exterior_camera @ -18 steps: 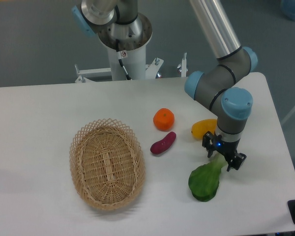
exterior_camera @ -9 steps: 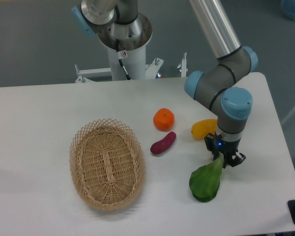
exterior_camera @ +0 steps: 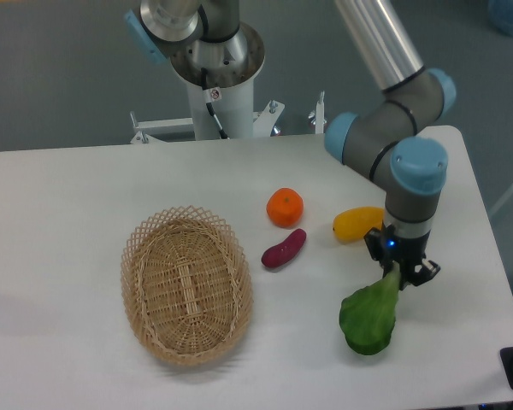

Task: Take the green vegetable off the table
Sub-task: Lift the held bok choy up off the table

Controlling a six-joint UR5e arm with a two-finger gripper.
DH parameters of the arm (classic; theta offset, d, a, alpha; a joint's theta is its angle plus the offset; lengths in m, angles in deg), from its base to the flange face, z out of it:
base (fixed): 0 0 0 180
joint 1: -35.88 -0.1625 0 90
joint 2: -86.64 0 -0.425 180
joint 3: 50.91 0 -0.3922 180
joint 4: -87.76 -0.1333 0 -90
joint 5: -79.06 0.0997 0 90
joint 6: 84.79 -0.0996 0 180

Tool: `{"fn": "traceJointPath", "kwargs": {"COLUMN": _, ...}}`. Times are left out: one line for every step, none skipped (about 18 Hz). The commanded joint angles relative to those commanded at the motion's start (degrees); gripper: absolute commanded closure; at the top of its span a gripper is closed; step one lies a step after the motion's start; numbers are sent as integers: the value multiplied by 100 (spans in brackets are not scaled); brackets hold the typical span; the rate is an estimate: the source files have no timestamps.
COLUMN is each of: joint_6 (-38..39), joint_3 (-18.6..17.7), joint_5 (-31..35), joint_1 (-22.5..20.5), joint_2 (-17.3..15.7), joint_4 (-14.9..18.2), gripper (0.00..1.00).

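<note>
The green vegetable (exterior_camera: 370, 318) has a broad dark green leafy end toward the front and a pale stem pointing up to the right. My gripper (exterior_camera: 399, 272) is shut on the stem, at the right side of the white table (exterior_camera: 68, 213). The leafy end hangs low over the tabletop; I cannot tell whether it touches the surface.
A yellow mango-shaped fruit (exterior_camera: 356, 223) lies just behind the gripper. A purple eggplant piece (exterior_camera: 284, 248) and an orange (exterior_camera: 285, 207) lie to the left of it. A wicker basket (exterior_camera: 186, 284) stands at the centre left. The table's right edge is close to the gripper.
The jaws closed on the vegetable's stem. The arm then shifted a little to the right with the vegetable in it, and the vegetable moved along.
</note>
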Motion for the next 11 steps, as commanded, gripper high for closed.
{"fn": "traceJointPath", "kwargs": {"joint_6": 0, "joint_3": 9, "joint_5": 0, "joint_1": 35, "joint_2": -167, "joint_4": 168, "gripper": 66}}
{"fn": "traceJointPath", "kwargs": {"joint_6": 0, "joint_3": 26, "joint_5": -9, "joint_1": 44, "joint_2": -325, "joint_4": 335, "gripper": 66}}
{"fn": "traceJointPath", "kwargs": {"joint_6": 0, "joint_3": 44, "joint_5": -44, "joint_1": 53, "joint_2": -466, "joint_4": 528, "gripper": 66}}
{"fn": "traceJointPath", "kwargs": {"joint_6": 0, "joint_3": 53, "joint_5": -114, "joint_1": 45, "joint_2": -615, "joint_4": 747, "gripper": 66}}
{"fn": "traceJointPath", "kwargs": {"joint_6": 9, "joint_3": 70, "joint_5": -184, "joint_1": 36, "joint_2": -730, "joint_4": 915, "gripper": 66}}
{"fn": "traceJointPath", "kwargs": {"joint_6": 9, "joint_3": 88, "joint_5": -245, "joint_1": 1, "joint_2": -844, "joint_4": 1064, "gripper": 66}}
{"fn": "traceJointPath", "kwargs": {"joint_6": 0, "joint_3": 132, "joint_5": -281, "joint_1": -17, "joint_2": -915, "joint_4": 1179, "gripper": 66}}
{"fn": "traceJointPath", "kwargs": {"joint_6": 9, "joint_3": 176, "joint_5": -281, "joint_1": -34, "joint_2": -933, "joint_4": 1276, "gripper": 65}}
{"fn": "traceJointPath", "kwargs": {"joint_6": 9, "joint_3": 202, "joint_5": -281, "joint_1": -35, "joint_2": -933, "joint_4": 1381, "gripper": 65}}
{"fn": "traceJointPath", "kwargs": {"joint_6": 9, "joint_3": 237, "joint_5": -281, "joint_1": -35, "joint_2": -933, "joint_4": 1443, "gripper": 64}}
{"fn": "traceJointPath", "kwargs": {"joint_6": 9, "joint_3": 264, "joint_5": -281, "joint_1": -35, "joint_2": -933, "joint_4": 1496, "gripper": 64}}
